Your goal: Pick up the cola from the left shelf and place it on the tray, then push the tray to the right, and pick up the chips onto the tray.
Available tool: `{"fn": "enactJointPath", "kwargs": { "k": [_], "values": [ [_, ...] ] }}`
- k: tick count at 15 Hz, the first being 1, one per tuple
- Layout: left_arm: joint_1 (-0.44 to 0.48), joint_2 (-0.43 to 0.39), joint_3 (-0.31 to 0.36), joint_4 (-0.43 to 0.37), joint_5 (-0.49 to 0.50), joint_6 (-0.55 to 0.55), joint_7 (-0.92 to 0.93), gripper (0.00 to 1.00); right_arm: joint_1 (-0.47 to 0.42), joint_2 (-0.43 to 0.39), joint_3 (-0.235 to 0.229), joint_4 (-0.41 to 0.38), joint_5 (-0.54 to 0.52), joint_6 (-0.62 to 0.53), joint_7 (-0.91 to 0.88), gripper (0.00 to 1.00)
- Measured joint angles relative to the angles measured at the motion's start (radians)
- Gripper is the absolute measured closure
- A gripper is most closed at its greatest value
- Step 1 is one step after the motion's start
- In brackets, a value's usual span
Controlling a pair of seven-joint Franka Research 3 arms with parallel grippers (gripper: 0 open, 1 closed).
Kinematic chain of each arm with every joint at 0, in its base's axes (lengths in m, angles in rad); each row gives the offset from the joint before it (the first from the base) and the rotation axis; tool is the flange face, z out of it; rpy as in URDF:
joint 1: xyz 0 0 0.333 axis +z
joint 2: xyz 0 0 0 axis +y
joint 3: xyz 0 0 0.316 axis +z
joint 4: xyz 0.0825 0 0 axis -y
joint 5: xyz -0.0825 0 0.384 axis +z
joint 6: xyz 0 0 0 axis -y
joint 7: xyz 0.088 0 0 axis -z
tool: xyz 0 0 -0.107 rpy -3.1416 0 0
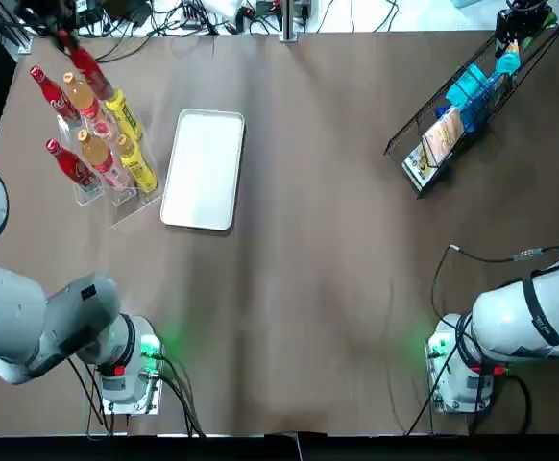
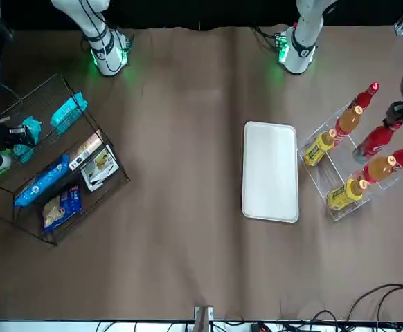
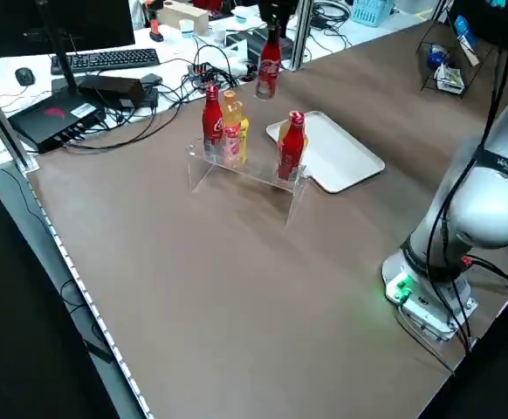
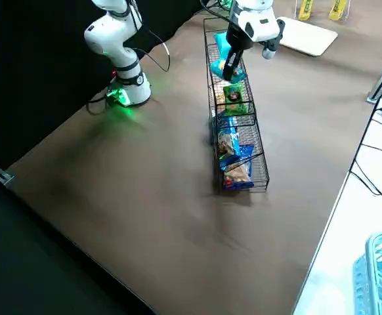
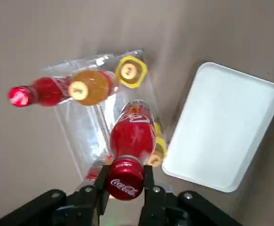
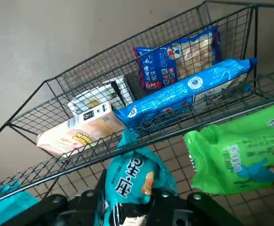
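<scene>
My left gripper (image 1: 66, 38) is shut on the neck of a red cola bottle (image 5: 131, 137), which hangs tilted above the clear shelf (image 1: 131, 206) at the table's far left. In the front view the held cola bottle (image 2: 376, 139) is over the shelf's rows. Two more red colas, orange and yellow bottles stand in the shelf. The white tray (image 1: 203, 169) lies empty just right of the shelf. My right gripper (image 6: 130, 195) is at the wire rack (image 1: 424, 115) at the far right, shut on a teal chips bag (image 6: 127, 181).
The wire rack also holds a green bag (image 6: 240, 157), a long blue packet (image 6: 184, 94), a blue-and-white bag (image 6: 174, 59) and a boxed snack (image 6: 76, 132). Cables, a keyboard and boxes lie beyond the table's far edge. Both arm bases stand at the near edge.
</scene>
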Motion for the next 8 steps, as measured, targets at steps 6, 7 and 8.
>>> {"fn": "enactJointPath", "kwargs": {
  "k": [6, 7, 8],
  "values": [
    [-0.207, 0.133, -0.014, 0.001, -0.001, 0.016, -0.225, 0.68, 0.037, -0.003, 0.013, 0.133, 0.002, -0.228, 0.001, 0.69],
    [-0.226, 0.152, -0.015, 0.001, -0.001, 0.029, -0.245, 0.68, 0.048, -0.006, 0.014, 0.159, 0.002, -0.248, 0.001, 0.69],
    [-0.242, 0.169, -0.015, 0.002, -0.002, 0.040, -0.260, 0.68, 0.058, -0.008, 0.015, 0.177, 0.002, -0.261, 0.001, 0.69]
  ]
}}
